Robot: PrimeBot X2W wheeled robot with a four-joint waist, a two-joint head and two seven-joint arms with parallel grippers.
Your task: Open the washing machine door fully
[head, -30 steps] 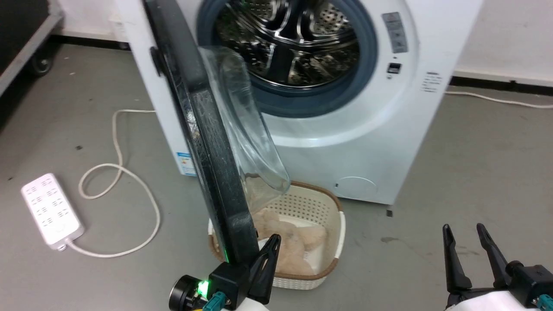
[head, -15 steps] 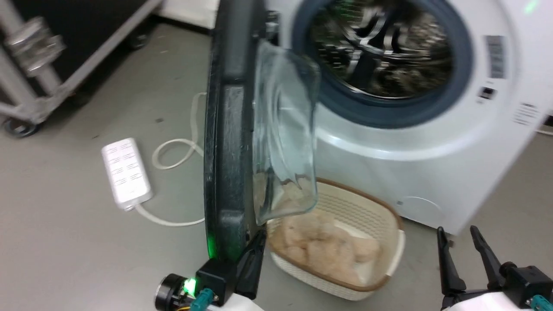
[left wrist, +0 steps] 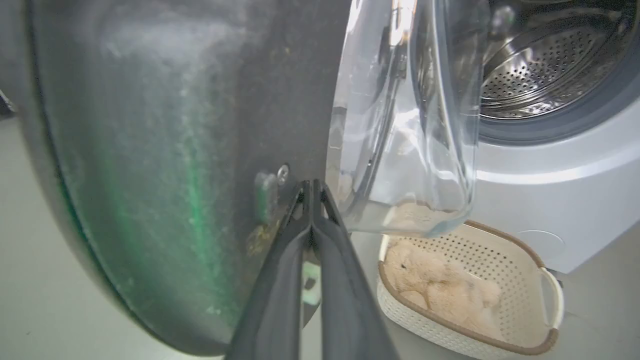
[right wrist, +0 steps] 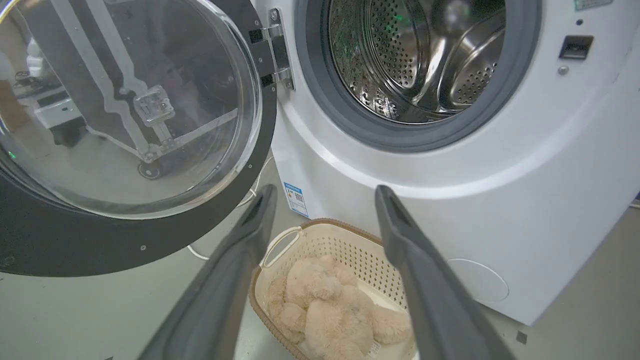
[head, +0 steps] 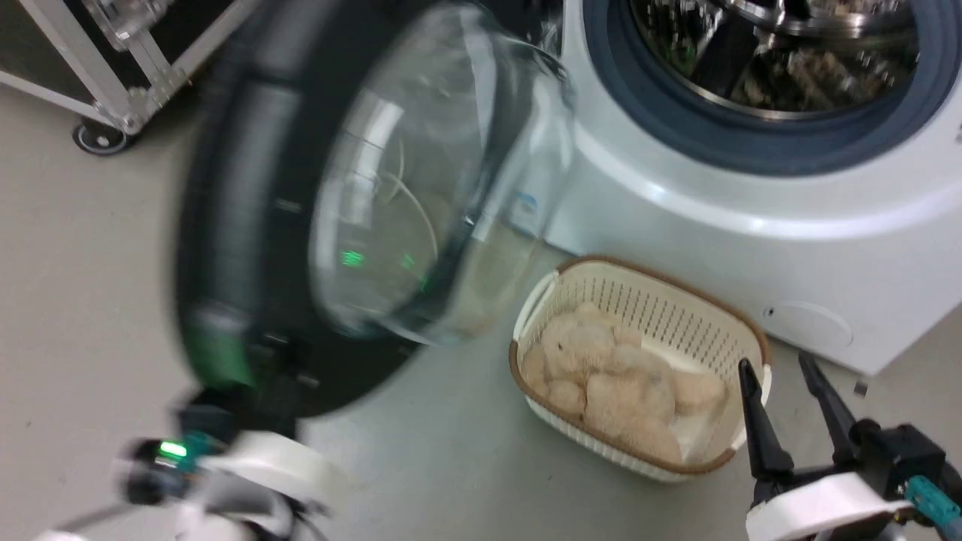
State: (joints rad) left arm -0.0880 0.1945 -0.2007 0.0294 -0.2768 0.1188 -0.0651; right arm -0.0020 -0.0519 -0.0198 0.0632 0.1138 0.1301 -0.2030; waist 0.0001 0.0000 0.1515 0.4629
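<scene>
Door: the washing machine door [head: 248, 248] hangs open at 9 o'clock of the steel drum [right wrist: 415, 60], inner face and glass bowl [head: 406, 195] turned outward. It is held by the metal hinge [right wrist: 277, 47] at the opening's 9 o'clock edge and is motion-blurred in the head view.
Left gripper: the left gripper [left wrist: 312, 187] has its fingers closed tip to tip, the tips against the door's black ring just beside a small latch fitting [left wrist: 265, 195].
Right gripper: the right gripper [head: 772, 363] is spread wide and holds nothing, at 4 o'clock in the head view, near the basket.
Writing: a blue-headed sticker [right wrist: 295, 198] with a square code sits low on the washing machine [head: 751, 225], at 7 o'clock of the drum; its print is too small to read. The writing on the panel strip [right wrist: 592, 4] between 2 and 3 o'clock is also illegible.
Floor: a cream basket [head: 556, 274] holding a beige plush toy [head: 616, 391] sits at 6 o'clock of the machine front. A metal-edged case on castors [head: 113, 75] is at 10 o'clock.
Change: a second ago the door stood edge-on to the head camera; it now shows its inner face, swung further out. The head camera itself has also turned, so the whole scene has shifted. The right gripper's spread is unchanged.
</scene>
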